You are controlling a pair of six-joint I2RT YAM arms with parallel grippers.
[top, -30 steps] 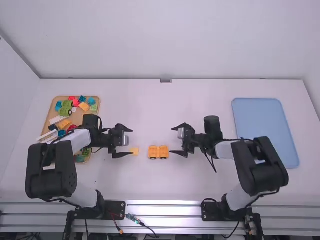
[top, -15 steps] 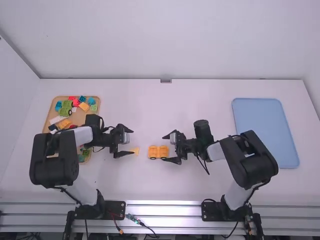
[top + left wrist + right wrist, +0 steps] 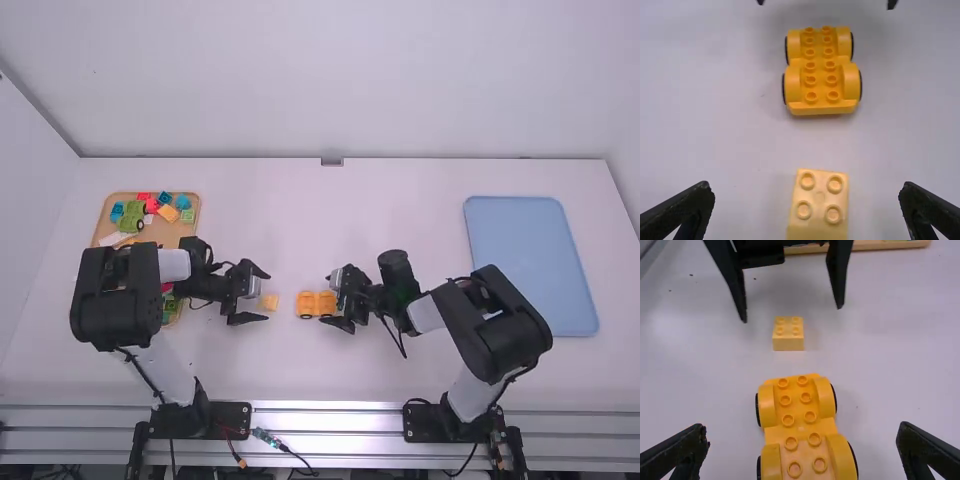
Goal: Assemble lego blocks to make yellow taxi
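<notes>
Both jaws wide open, nothing held. Yellow four-stud brick [image 3: 819, 199] sits just left of the wheeled base [image 3: 821, 75], whose long axis points at it; left arm [image 3: 115, 300]'s clearly nearer.

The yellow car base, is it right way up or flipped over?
Right way up: the car base shows its studs on top, wheels at its sides.
</notes>
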